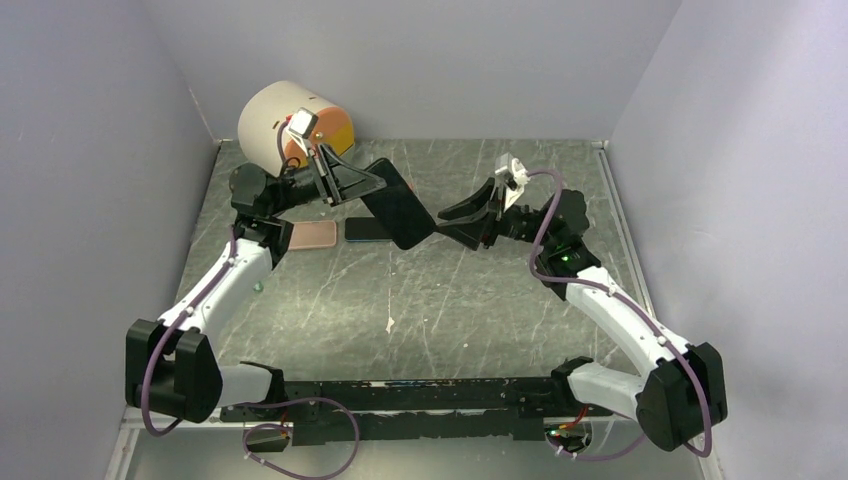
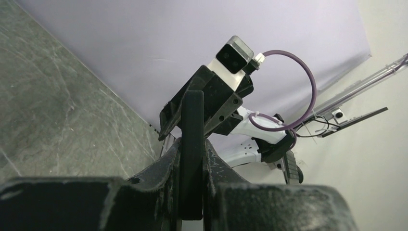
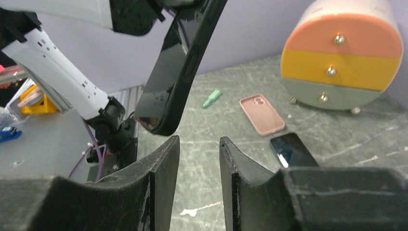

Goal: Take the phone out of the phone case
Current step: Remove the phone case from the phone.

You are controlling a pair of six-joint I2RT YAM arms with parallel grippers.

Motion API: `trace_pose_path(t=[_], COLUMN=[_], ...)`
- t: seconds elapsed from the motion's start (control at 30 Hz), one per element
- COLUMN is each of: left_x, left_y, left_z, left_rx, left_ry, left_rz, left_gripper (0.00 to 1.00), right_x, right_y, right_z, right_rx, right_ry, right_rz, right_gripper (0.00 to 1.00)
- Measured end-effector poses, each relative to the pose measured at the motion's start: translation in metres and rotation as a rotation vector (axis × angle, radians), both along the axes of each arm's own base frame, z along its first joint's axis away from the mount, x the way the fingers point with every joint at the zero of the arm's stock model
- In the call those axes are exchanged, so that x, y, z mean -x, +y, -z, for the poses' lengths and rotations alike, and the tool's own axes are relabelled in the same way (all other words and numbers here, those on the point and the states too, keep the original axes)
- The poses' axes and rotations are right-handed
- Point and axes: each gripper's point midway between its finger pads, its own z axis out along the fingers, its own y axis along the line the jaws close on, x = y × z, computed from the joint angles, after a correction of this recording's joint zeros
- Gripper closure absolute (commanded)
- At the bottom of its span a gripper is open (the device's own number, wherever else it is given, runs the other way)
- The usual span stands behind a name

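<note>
The left claw [image 1: 372, 185] is gripping the black cased phone [image 1: 402, 212] by its far left end, holding it tilted above the surface [image 1: 450, 320]. The right claw [image 1: 442, 222] is standing open, its tips just beside the phone's near right corner. 1 pink case [image 1: 313, 235] and 1 dark phone [image 1: 365, 229] are lying flat below.

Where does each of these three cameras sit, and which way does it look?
Top external: above and behind, looking down on the grey marbled table; left arm and right arm show whole.
Left wrist: on the left arm, looking along the left jaws, shut on the black cased phone, towards the right arm.
Right wrist: on the right arm, looking past the open right jaws at that phone.
Shared: all three show that phone.
</note>
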Motion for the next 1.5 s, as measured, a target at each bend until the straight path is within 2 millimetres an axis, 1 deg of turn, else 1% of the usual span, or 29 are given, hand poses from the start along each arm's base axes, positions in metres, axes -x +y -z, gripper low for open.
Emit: trace_pose_path(t=[0.1, 0.23, 0.4, 0.53, 0.73, 0.9, 1.03, 1.2, 1.33, 1.5], left_x=[-0.002, -0.002, -0.003, -0.002, -0.002, -0.001, 0.003, 0.007, 0.010, 0.013], left_y=[0.001, 0.002, 0.002, 0.003, 0.003, 0.004, 0.003, 0.002, 0.002, 0.002], left_z=[0.000, -0.003, -0.003, -0.004, -0.005, -0.008, -0.011, -0.015, -0.015, -0.016], left_rx=[-0.008, -0.010, -0.009, -0.007, -0.004, 0.001, 0.011, 0.012, 0.011, 0.011], left_ry=[-0.007, -0.026, -0.027, -0.033, -0.041, -0.054, -0.057, -0.062, -0.064, -0.067], left_rz=[-0.019, -0.033, -0.036, -0.036, -0.037, -0.032, -0.003, 0.044, 0.076, 0.107], left_gripper=[0.97, 0.97, 0.98, 0.97, 0.97, 0.98, 0.97, 0.97, 0.98, 0.97], right_x=[0.001, 0.006, 0.012, 0.012, 0.011, 0.012, 0.018, 0.024, 0.029, 0.032], right_y=[-0.001, 0.001, 0.004, 0.007, 0.011, 0.012, 0.013, 0.013, 0.014, 0.015], right_z=[0.011, 0.013, 0.009, -0.002, -0.011, -0.011, -0.014, -0.017, -0.017, -0.017], right_rx=[0.039, 0.046, 0.033, 0.007, -0.016, -0.007, 0.009, 0.033, 0.058, 0.075], right_ry=[0.021, 0.025, 0.030, 0.012, 0.000, -0.013, -0.065, -0.136, -0.174, -0.189], right_rz=[0.000, -0.022, -0.050, -0.064, -0.098, -0.123, -0.160, -0.218, -0.282, -0.336], right_gripper=[0.60, 0.59, 0.60, 0.62, 0.71, 0.74, 0.76, 0.86, 0.99, 1.00])
